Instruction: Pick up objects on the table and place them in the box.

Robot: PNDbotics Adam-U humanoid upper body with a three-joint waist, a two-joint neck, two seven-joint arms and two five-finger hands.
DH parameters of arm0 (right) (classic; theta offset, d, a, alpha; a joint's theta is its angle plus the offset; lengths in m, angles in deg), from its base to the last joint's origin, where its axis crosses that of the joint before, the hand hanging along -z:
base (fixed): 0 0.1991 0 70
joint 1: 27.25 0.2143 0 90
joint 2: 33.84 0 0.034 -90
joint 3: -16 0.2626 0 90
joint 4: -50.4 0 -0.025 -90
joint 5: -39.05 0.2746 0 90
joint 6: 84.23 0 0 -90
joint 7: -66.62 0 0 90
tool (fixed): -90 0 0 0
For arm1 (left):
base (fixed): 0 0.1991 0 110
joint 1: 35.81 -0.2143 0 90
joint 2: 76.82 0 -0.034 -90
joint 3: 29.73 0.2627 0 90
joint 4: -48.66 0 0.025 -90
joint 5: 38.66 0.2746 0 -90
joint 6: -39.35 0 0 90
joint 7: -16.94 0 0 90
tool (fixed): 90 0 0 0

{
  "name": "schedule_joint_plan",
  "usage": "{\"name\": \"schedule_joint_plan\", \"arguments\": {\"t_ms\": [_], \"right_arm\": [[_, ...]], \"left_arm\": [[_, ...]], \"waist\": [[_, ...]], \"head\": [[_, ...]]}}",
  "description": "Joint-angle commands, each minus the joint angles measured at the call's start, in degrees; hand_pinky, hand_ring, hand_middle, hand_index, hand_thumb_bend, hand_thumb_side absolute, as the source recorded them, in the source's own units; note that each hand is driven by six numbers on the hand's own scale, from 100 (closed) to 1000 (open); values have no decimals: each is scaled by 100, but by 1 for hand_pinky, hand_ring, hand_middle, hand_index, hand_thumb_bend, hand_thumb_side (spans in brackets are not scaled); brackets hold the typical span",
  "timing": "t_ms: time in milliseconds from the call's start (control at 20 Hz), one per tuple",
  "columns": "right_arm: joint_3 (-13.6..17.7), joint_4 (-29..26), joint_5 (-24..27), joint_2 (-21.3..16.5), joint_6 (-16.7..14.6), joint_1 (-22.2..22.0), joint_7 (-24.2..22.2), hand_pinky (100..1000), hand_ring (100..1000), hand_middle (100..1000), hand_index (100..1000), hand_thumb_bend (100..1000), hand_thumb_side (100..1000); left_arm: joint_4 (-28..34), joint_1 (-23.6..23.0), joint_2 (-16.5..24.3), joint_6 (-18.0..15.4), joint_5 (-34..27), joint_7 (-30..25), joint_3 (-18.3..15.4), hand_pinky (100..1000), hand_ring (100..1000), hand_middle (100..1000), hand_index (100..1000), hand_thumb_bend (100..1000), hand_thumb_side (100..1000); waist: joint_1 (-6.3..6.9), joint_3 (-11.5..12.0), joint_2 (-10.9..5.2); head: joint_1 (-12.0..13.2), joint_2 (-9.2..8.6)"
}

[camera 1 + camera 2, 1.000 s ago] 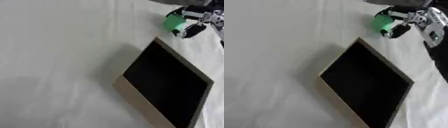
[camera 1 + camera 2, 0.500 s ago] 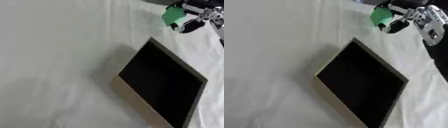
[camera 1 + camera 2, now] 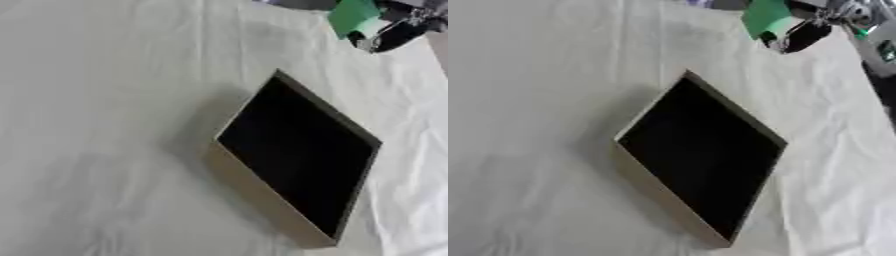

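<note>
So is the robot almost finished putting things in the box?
Nothing looks finished yet: the box shows only a dark inside. The right hand is curled round a green object at the top of the view, beyond the box. It is not yet over the box. The white cloth shows nothing else to pick up.

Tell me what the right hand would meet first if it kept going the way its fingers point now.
The right hand, holding a green object, points its fingers down-left. That line seems to reach the white tablecloth first, then the far corner of the box. Depth is unclear, so it might pass above it.
</note>
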Motion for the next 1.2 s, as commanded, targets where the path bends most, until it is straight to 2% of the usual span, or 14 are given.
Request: {"name": "schedule_joint_plan", "arguments": {"t_ms": [50, 250, 500, 650, 800, 1200], "right_arm": [[-65, -538, 316, -448, -118, -94, 69, 621, 631, 503, 650, 100, 100], [-247, -1143, 688, -613, -197, -424, 222, 617, 644, 499, 655, 100, 100], [-432, -1893, 1150, -800, -249, -794, 300, 614, 644, 499, 654, 100, 100], [-471, -2312, 1354, -847, -156, -956, 367, 611, 640, 516, 653, 100, 100], [-551, -2706, 1283, -775, 48, -1040, 390, 603, 640, 545, 655, 100, 100], [-677, -3845, 639, -344, 746, -1297, 223, 600, 658, 560, 653, 100, 100]], "left_arm": [[102, 3, 5, 30, -42, -11, -45, 555, 671, 646, 778, 100, 690], [102, 15, -33, 38, -101, -27, -41, 556, 672, 647, 779, 100, 684], [102, 78, -50, 5, -154, -39, -39, 558, 673, 648, 779, 100, 673], [102, 96, -68, -5, -171, -43, -39, 558, 673, 648, 779, 100, 671], [102, 114, -83, -10, -183, -52, -31, 558, 671, 648, 779, 100, 670], [102, 132, -134, -11, -206, -86, -7, 556, 670, 647, 779, 100, 671]], "waist": [[78, -80, -206], [133, -196, -311], [212, -226, -387], [254, -218, -396], [289, -205, -395], [344, -175, -375]], "head": [[75, 122], [120, 198], [144, 227], [141, 216], [135, 199], [152, 180]]}}
